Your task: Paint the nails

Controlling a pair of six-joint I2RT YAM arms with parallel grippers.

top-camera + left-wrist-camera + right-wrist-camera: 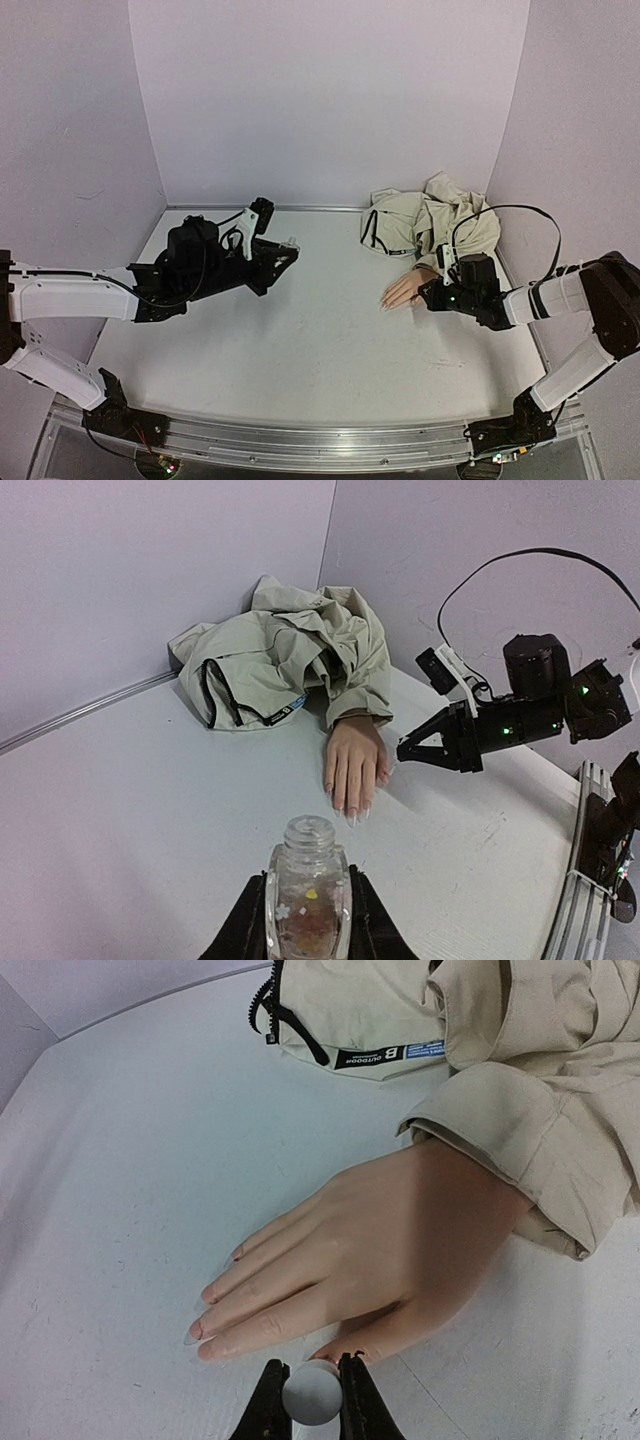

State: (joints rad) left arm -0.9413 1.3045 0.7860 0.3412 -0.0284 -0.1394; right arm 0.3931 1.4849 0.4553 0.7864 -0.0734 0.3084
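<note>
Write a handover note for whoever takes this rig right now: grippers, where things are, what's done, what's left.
Left gripper: shut on the small clear bottle, no cap on it, on the left side of the table.
Right gripper: shut on a small round pale piece, probably the brush cap, close by the thumb of the mannequin hand.
The hand lies flat, palm down, its wrist in the beige jacket sleeve.
Done: bottle opened.
Left: the nails look pale with no paint showing; paint them all, then recap.
</note>
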